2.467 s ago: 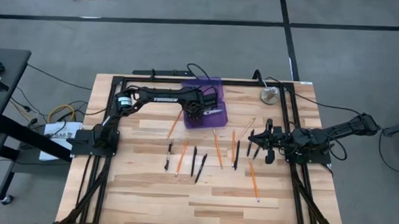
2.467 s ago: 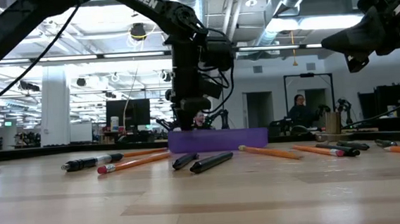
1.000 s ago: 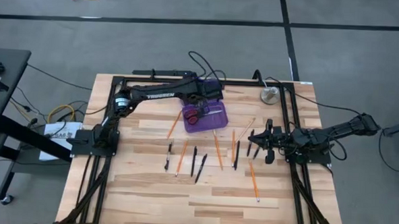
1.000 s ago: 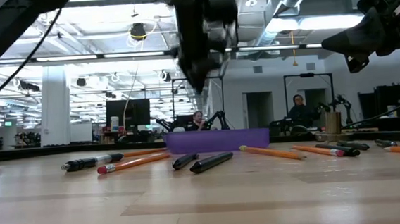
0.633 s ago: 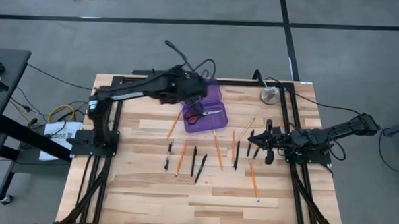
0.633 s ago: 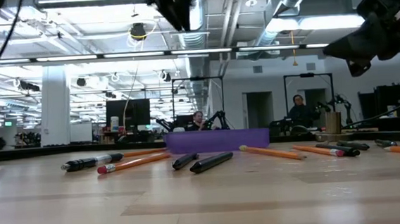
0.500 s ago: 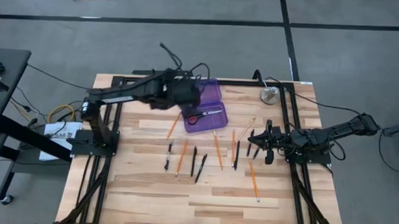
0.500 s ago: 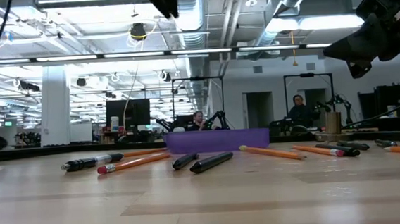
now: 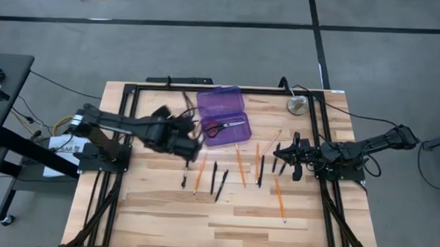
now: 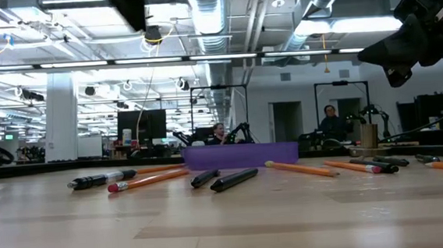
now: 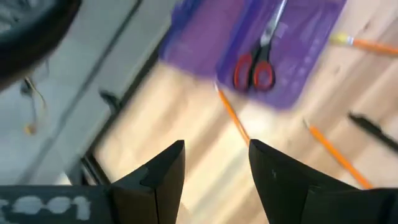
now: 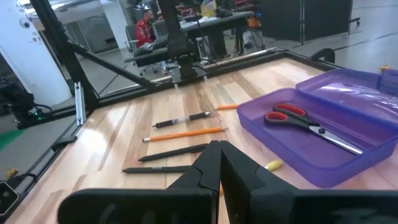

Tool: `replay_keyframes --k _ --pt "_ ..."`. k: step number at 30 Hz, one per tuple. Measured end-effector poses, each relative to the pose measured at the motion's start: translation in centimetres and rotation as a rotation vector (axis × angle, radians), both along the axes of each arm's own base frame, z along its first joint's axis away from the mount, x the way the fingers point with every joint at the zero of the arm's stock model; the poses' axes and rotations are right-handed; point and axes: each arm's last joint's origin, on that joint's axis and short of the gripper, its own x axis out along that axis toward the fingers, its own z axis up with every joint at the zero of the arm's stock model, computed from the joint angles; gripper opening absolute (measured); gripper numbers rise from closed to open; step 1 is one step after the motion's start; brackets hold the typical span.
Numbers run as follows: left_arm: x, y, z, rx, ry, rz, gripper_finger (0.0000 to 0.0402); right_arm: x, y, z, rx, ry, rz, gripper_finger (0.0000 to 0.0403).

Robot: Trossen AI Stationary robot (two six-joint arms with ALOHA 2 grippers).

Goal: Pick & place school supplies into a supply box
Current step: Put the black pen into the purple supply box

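The open purple supply box (image 9: pixel 222 112) lies at the table's far middle, and red-handled scissors (image 9: pixel 223 127) rest flat inside it (image 11: pixel 255 62). Orange pencils (image 9: pixel 240 163) and black pens (image 9: pixel 213 177) lie loose on the wood nearer the front. My left gripper (image 9: pixel 194 145) hangs open and empty above the table, left of and nearer than the box; its wrist view shows a clear gap between the fingers (image 11: pixel 214 162). My right gripper (image 9: pixel 278 152) waits at the right side, shut and empty (image 12: pixel 219 155).
A round grey metal disc (image 9: pixel 298 104) sits at the far right corner. A black frame (image 9: pixel 207 87) runs around the table's far and side edges. The nearest strip of the table (image 9: pixel 223 228) holds nothing. A person (image 10: pixel 332 120) sits in the room behind.
My left gripper, now open, has swung away from above the supply box toward the table's left and near side, rising and rolling as it went. The scissors stay lying in the box. In the low view only the left gripper's tip still shows, at the top.
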Motion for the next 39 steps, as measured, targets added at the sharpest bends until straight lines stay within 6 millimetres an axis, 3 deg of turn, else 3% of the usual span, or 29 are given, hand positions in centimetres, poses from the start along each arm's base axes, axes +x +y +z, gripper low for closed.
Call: replay_keyframes --k 7,14,17,23,39 --pt "-4.7 -1.9 -5.5 -0.321 -0.22 0.064 0.0169 0.0 0.0 0.1 0.001 -0.006 0.0 0.0" --pt "-5.7 -2.7 -12.6 -0.713 -0.347 0.072 0.0169 0.0 0.0 0.1 0.005 -0.014 0.0 0.0" --pt "-5.9 -2.8 -14.6 -0.806 -0.364 0.064 0.0169 0.0 0.0 0.1 0.018 -0.015 -0.002 0.0" --pt "-6.0 -2.7 -15.6 -0.81 -0.399 0.098 0.0169 0.0 0.0 0.1 0.018 -0.014 -0.002 0.0" --pt "-5.9 -1.6 -15.4 -0.44 -0.611 0.219 0.0169 0.0 0.0 0.1 0.012 -0.014 -0.001 0.0"
